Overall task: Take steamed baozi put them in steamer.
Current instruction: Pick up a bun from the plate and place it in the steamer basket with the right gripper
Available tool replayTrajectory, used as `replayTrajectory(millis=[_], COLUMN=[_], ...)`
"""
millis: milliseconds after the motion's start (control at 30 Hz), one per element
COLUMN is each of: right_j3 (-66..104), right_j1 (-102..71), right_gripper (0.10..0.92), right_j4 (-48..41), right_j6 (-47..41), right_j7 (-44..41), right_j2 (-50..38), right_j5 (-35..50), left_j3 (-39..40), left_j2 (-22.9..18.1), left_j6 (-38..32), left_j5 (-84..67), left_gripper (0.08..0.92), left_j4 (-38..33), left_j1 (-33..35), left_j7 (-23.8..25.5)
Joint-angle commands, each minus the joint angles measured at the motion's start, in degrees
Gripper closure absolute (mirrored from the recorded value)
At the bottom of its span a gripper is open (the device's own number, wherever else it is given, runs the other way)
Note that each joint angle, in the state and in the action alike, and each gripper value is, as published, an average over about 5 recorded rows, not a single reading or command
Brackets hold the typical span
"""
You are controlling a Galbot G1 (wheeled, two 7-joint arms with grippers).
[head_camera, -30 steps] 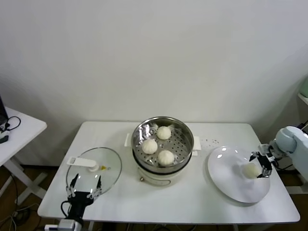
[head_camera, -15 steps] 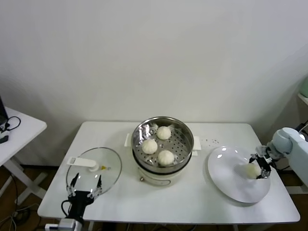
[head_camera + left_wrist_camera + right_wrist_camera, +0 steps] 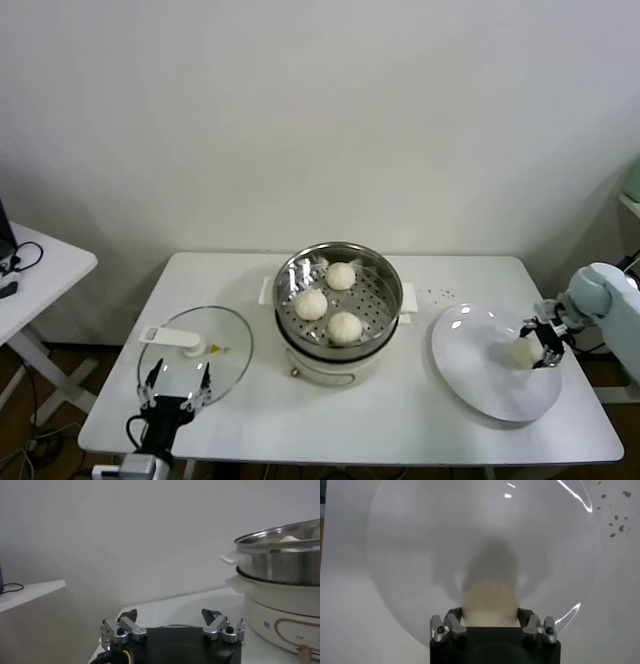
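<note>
Baozi number four: three [image 3: 328,301] inside the steamer [image 3: 385,272], one [image 3: 521,351] on the plate [image 3: 470,350] beside it. Right gripper [image 3: 543,343] fingers [image 3: 452,625] flank that bun, still mostly open, and grip it. Left gripper [image 3: 175,391] fingers spread open.

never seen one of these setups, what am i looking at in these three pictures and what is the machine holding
This is a two-armed robot working at a white table. The wide picture comes from a camera on its head, looking down; the other two come from cameras on its wrists.

In the middle stands a steamer, a shiny basket on a pot, with three baozi inside. A glass lid lies on the robot's left, a white plate on its right.

The right gripper is at the plate, its fingers on either side of the last bun, gripping it. The left gripper waits open over the lid's near edge, holding nothing.
</note>
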Motion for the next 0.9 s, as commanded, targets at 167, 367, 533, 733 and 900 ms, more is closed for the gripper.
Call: replayTrajectory(millis=[167,367,533,733,900], right_j3=[-23.1,-43.2,-57.3,-65.0,-65.9], right_j1=[24.5,45.6,58.7,64.9,64.1], right_gripper=[0.313,0.313,0.313,0.306,0.308], right_j4=[2.7,5.0,9.5,14.0,16.4], right_j6=[-9.1,-15.2,-18.8,-21.4,-23.4], right_j7=[0.0,0.9,1.8,2.9,5.0], right_j2=[-1.7,1.8,6.5,12.4,16.4], right_j5=[28.0,46.9,58.8,65.7,67.0], left_j3=[0.2,1.0,1.5,2.9,3.7], left_j2=[0.0,-0.1,-0.1,-0.2,-0.1], left_j6=[-0.3,-0.5,-0.6,-1.3,-2.2], left_j5=[-0.2,-0.2,-0.2,0.8,1.1], left_gripper=[0.177,0.177,0.177,0.177,0.177], left_j4=[-0.3,-1.1,-1.8,-2.5,-2.8], left_j1=[0.3,0.1,-0.3,-0.4,0.2], left_j7=[0.2,0.4,0.4,0.3,0.3])
